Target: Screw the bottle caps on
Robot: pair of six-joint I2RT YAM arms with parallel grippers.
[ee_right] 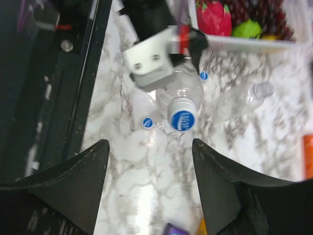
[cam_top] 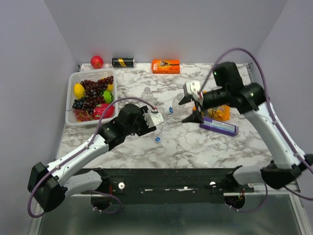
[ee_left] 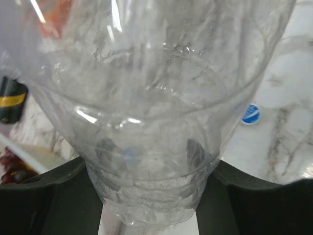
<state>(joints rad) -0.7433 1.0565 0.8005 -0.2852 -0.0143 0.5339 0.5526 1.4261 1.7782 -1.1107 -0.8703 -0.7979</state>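
Note:
My left gripper (cam_top: 155, 119) is shut on a clear bottle (ee_left: 146, 98) that fills the left wrist view, with black fingers (ee_left: 58, 181) on both sides of it. In the right wrist view this bottle (ee_right: 183, 90) carries a blue cap (ee_right: 183, 119) on its neck. My right gripper (cam_top: 190, 109) is open and empty (ee_right: 149, 147), a short way off that cap. One loose blue cap (ee_right: 147, 122) lies on the marble beside it, and it also shows in the top view (cam_top: 158, 139). Another cap (ee_right: 204, 76) lies near the basket. A second bottle (cam_top: 146, 93) lies uncapped; a third (cam_top: 178, 104) is by my right gripper.
A white basket (cam_top: 73, 81) of fruit stands at the left. A red apple (cam_top: 97, 61), a black-and-gold can (cam_top: 123, 62) and an orange box (cam_top: 165, 65) line the back edge. A purple pack (cam_top: 218, 126) and an orange packet (cam_top: 221, 112) lie under my right arm.

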